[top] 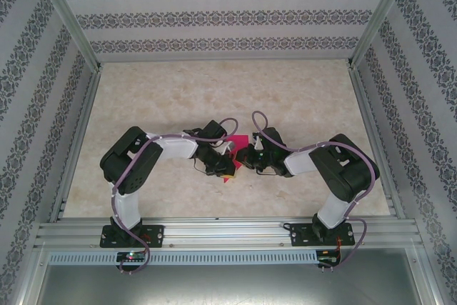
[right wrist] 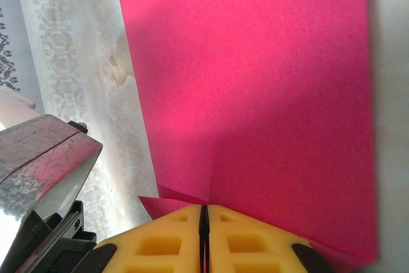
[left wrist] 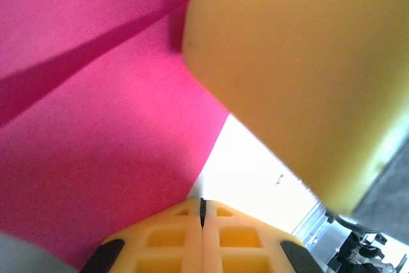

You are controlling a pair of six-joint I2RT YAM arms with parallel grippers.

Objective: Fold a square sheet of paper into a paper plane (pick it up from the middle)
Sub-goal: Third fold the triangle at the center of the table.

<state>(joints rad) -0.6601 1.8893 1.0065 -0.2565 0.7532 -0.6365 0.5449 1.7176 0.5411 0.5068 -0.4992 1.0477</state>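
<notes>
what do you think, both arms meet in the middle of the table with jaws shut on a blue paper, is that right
No: the paper is pink, not blue, as the right wrist view shows. Left arm and right arm meet in the middle of the table, but only the left jaws are shut on it.

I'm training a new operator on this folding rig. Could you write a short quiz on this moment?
1. True or false: the pink paper sits between the two grippers, above the middle of the table.
2. In its wrist view, the fingers of the right gripper are: A) spread wide, B) slightly open at the paper's edge, C) wrapped around a cup.
3. Fill in: the fingers of the left gripper are pressed ___.
Key: 1 true; 2 B; 3 together.
</notes>
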